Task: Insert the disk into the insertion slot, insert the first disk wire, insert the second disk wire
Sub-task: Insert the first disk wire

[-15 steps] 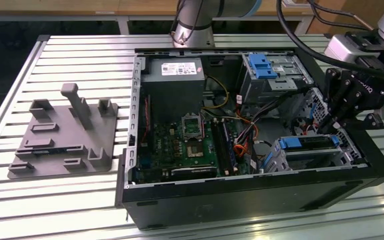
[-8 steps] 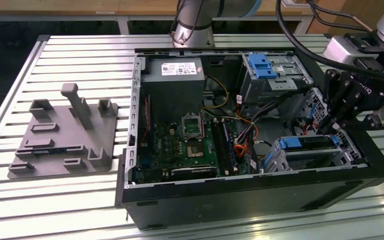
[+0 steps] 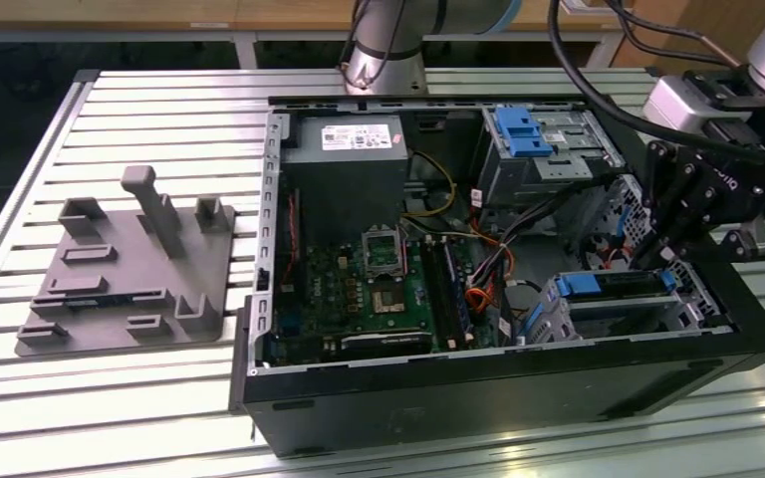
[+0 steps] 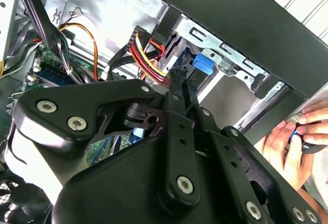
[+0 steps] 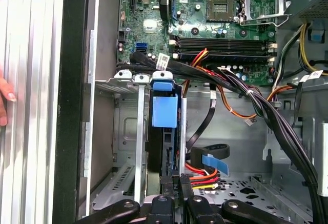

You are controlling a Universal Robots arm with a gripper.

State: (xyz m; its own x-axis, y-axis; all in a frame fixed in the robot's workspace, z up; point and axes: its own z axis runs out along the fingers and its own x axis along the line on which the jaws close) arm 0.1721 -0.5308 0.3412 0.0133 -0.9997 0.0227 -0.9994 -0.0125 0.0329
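The disk (image 3: 616, 286) sits in the insertion slot (image 3: 629, 317) at the case's front corner, on the exterior view's right. Its blue carrier handle (image 5: 165, 108) faces the motherboard, and the blue handle (image 4: 202, 67) also shows past the fingertips. My gripper (image 3: 651, 261) hangs just above the disk's rear end. In both wire views the gripper (image 5: 176, 180) (image 4: 178, 73) has its fingers close together, pinching the plug of a red, yellow and black disk wire (image 5: 202, 175) (image 4: 146, 55) right beside the disk. A black flat wire with a blue tab (image 5: 214, 161) lies loose nearby.
A larger metal cage with a blue latch (image 3: 529, 129) stands at the case's back. The motherboard (image 3: 382, 289) and a cable bundle (image 5: 246, 93) fill the middle. A grey fixture plate (image 3: 124, 269) lies on the table. A person's hand (image 4: 292, 142) rests outside the case wall.
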